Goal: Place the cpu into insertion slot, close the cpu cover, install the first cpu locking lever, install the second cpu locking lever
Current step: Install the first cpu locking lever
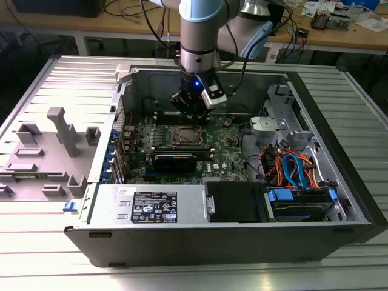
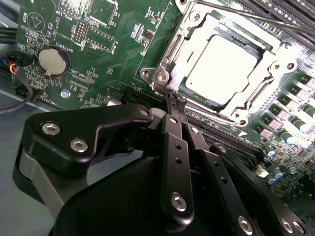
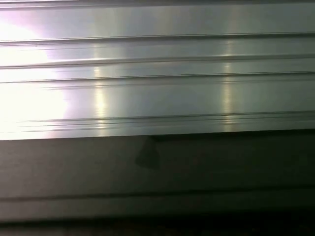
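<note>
**A:** What is shown of the arm and the workpiece?

**B:** An open computer case (image 1: pixel 339 182) is seen on a ribbed metal table (image 1: pixel 182 273) in the exterior view. The gripper (image 1: pixel 191 110) is lowered into the case, just above the green circuit board (image 1: pixel 230 151). In the second wrist view, the black fingers (image 2: pixel 172 105) are pressed together at their tips, with nothing seen between them.

**A:** Where is the cpu?

**B:** The cpu (image 2: pixel 221 66) is already seated in the insertion slot (image 2: pixel 170 54), just beyond the fingertips. The cpu cover (image 2: pixel 234 105) is laid flat around it, so the dull silver top is framed by its window. The clenched tips are set at the near corner of the slot, beside a thin wire locking lever (image 2: pixel 197 105) that runs along the near edge of the frame.

**A:** Which step is judged to be in hand?

**B:** Placing and covering appear done; the lever work is judged to be under way. Whether the second lever (image 2: pixel 256 17), seen along the far edge, is latched cannot be told.

**A:** What is called for now?

**B:** A steady push against the lever with the closed tips is called for, kept clear of the chip and the nearby memory slots (image 2: pixel 295 39).
</note>
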`<state>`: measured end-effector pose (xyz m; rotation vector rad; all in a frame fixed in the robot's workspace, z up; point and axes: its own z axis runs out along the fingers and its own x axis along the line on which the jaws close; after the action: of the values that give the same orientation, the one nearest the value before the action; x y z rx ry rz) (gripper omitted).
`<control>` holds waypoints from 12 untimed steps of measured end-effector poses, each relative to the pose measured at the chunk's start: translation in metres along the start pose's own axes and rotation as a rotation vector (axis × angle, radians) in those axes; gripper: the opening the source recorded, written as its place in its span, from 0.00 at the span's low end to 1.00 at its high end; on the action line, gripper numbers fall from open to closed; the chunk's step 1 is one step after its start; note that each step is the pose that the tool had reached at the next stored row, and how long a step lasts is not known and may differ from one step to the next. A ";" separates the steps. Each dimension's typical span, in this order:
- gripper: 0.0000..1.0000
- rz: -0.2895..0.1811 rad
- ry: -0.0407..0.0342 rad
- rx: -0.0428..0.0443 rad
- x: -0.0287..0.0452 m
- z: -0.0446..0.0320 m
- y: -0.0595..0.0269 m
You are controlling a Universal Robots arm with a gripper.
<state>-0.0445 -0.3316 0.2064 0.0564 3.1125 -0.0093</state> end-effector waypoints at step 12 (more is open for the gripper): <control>0.11 0.000 0.0001 0.0002 0.0001 0.0039 0.0000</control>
<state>-0.0444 -0.3316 0.2024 0.0565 3.1126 -0.0096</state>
